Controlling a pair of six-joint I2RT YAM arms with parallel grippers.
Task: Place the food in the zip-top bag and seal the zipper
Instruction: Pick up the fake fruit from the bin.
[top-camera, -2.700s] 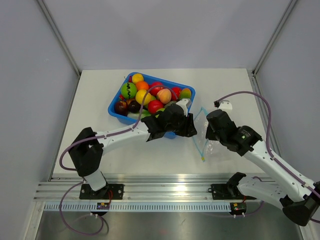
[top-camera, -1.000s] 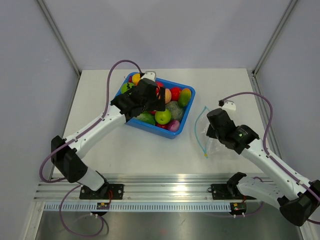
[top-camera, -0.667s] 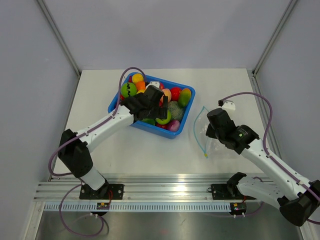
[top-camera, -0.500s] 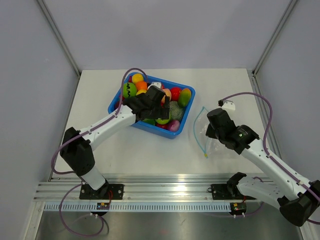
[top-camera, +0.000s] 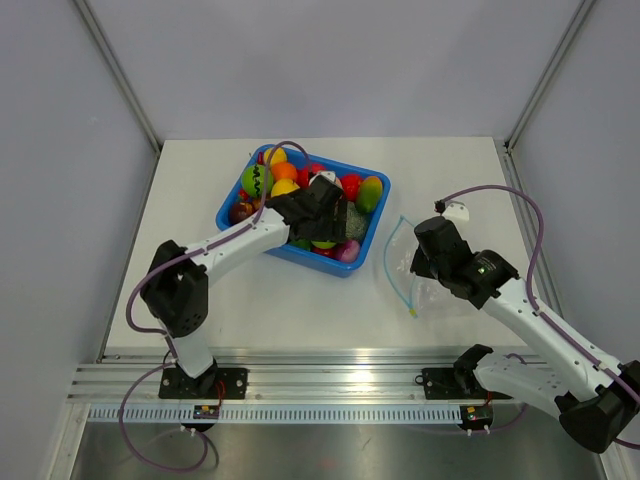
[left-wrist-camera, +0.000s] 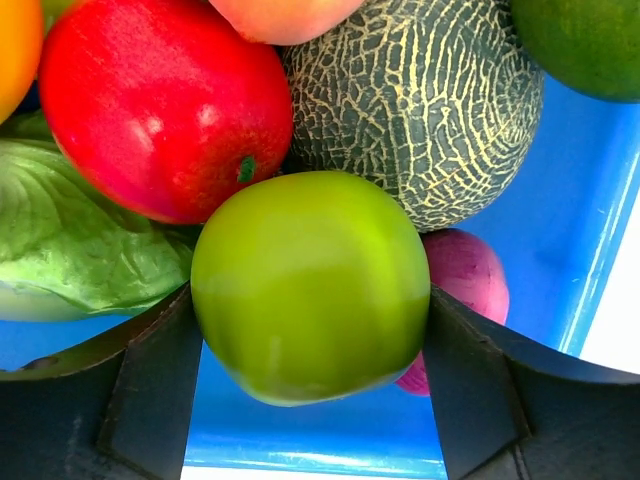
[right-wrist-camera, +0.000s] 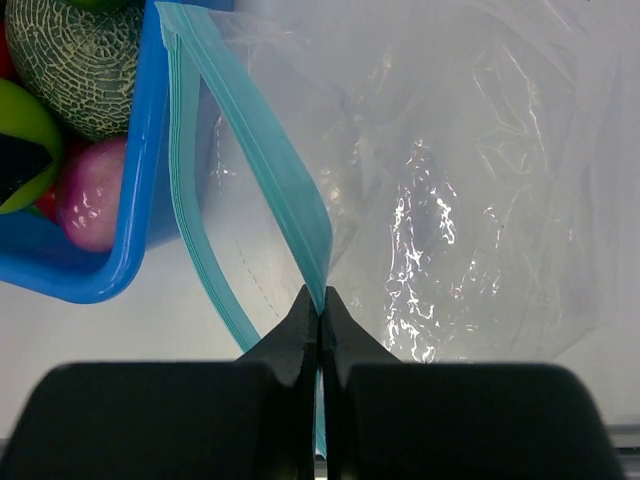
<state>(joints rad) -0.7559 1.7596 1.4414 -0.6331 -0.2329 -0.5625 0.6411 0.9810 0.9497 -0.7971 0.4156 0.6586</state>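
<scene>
- My left gripper (left-wrist-camera: 310, 330) clasps a green fruit (left-wrist-camera: 310, 265), low in the blue bin (left-wrist-camera: 590, 250).
- Right gripper (right-wrist-camera: 321, 312) pinches the zipper (right-wrist-camera: 258, 150) (mouth gaping).
- The zip-top bag (right-wrist-camera: 450, 200) looks empty, I think; filling and sealing remain.

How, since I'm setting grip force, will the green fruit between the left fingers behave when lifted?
The green fruit looks glossy and smooth, so probably slippery. It is round, so likely to roll if released. The left gripper flanks its widest part, which should help.
</scene>
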